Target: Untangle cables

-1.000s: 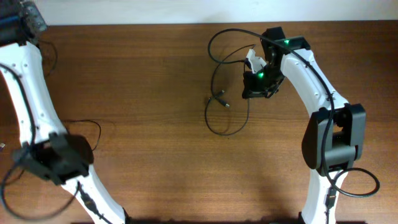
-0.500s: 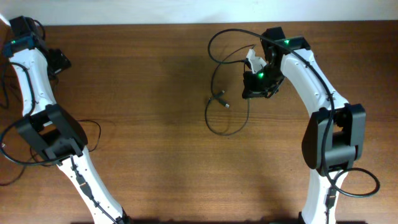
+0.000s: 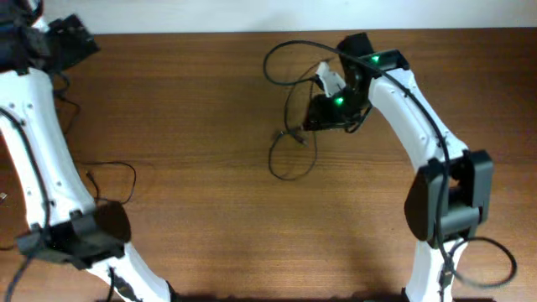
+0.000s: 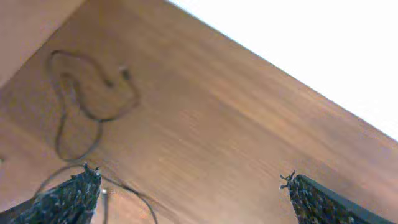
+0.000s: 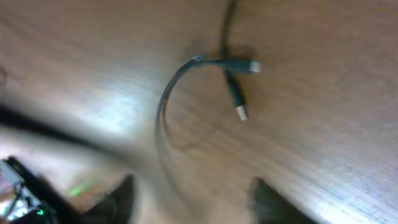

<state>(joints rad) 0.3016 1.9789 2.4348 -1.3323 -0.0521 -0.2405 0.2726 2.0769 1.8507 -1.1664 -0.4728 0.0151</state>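
A tangle of thin black cables [image 3: 294,132] lies at the table's back middle, with one loop toward the back edge and one toward the front. My right gripper [image 3: 312,122] sits over its right side. In the right wrist view the jaws stand apart, open; a blurred cord runs between the fingers [image 5: 121,199], and two plug ends [image 5: 241,112] lie crossed just ahead. My left gripper [image 3: 69,38] hovers high at the back left corner, wide open and empty [image 4: 189,183]. Its camera shows another looped cable [image 4: 125,74] lying on the wood.
A thin black cord [image 3: 132,174] curls beside the left arm's base [image 3: 80,231]. The right arm's base [image 3: 445,201] stands at the front right. The table's back edge [image 3: 210,33] meets a white wall.
My right gripper has opened and shifted left, and the cable tangle moved left with it. The left arm swung up to the back left corner and its gripper opened.
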